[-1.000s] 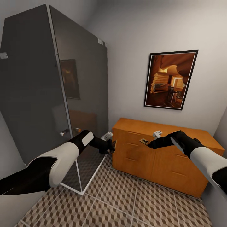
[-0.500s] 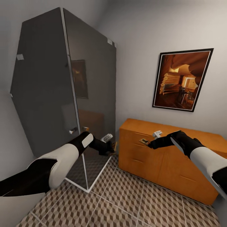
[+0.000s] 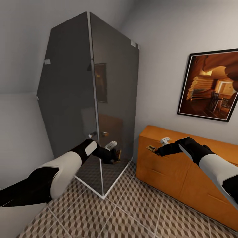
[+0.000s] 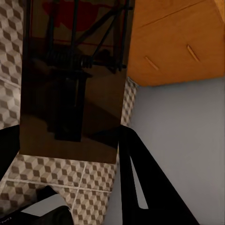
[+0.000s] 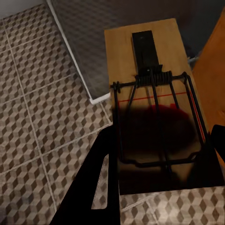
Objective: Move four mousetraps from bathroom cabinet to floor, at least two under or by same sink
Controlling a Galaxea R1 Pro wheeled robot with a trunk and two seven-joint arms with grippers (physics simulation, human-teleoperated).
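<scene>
Carrying two traps: left gripper clamps dark brown wire-sprung mousetrap; right gripper clamps pale wooden mousetrap, right of centre in front of orange-brown wooden cabinet. Advice: keep both level, grip firm, lower onto cube-pattern tile floor beside sink.

The framed picture and the orange-brown cabinet are cut off at the head view's right edge. The mousetrap at the left gripper is too small to make out there; the jaws are hidden.
</scene>
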